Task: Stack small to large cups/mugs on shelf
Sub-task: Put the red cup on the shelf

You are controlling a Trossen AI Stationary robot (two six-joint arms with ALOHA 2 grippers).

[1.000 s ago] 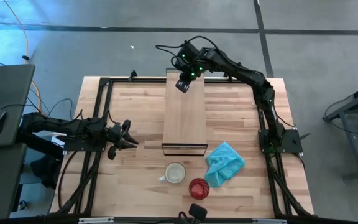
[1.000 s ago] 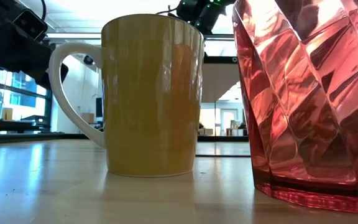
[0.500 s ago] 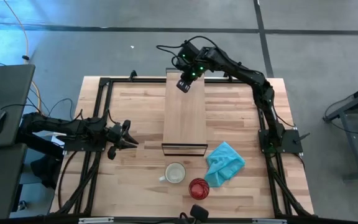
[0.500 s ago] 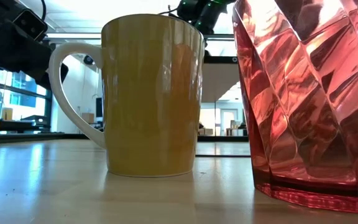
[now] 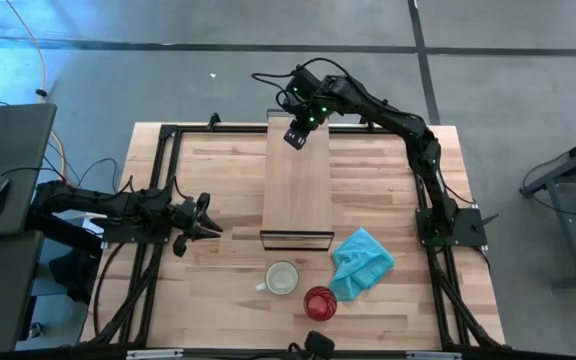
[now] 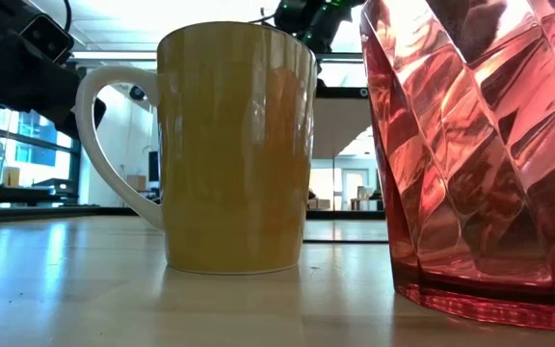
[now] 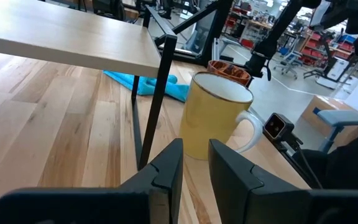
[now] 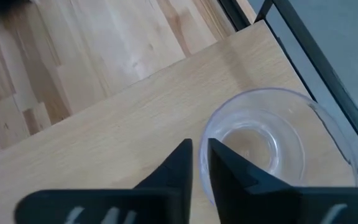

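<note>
The tiny clear glass [image 8: 272, 134] stands upright on the far end of the light-wood shelf [image 5: 298, 190]. My right gripper [image 5: 294, 138] hovers there, its fingers [image 8: 200, 146] drawn close at the glass's rim. The cream mug [image 5: 282, 278] and the red translucent cup [image 5: 319, 301] stand on their bases on the tabletop, near of the shelf; both loom large in the low view, mug [image 6: 234, 145] and red cup [image 6: 480, 145]. My left gripper [image 5: 211, 222] waits slightly open, low over the table left of the shelf, facing the mug [image 7: 213, 118]. My right gripper has let go of the clear glass's rim [image 8: 207, 132], on the side nearest the wrist. The rim runs into the narrow gap between the fingers, one finger [image 8: 222, 165] over the inside and one outside. The fingers come from above, slanting down. The glass stands on the shelf.
A teal cloth [image 5: 361, 262] lies crumpled on the table right of the shelf's near end, beside the red cup. The shelf's dark frame leg [image 7: 154, 106] stands to the left of the mug in my left wrist view. Bare planks stretch left of the shelf.
</note>
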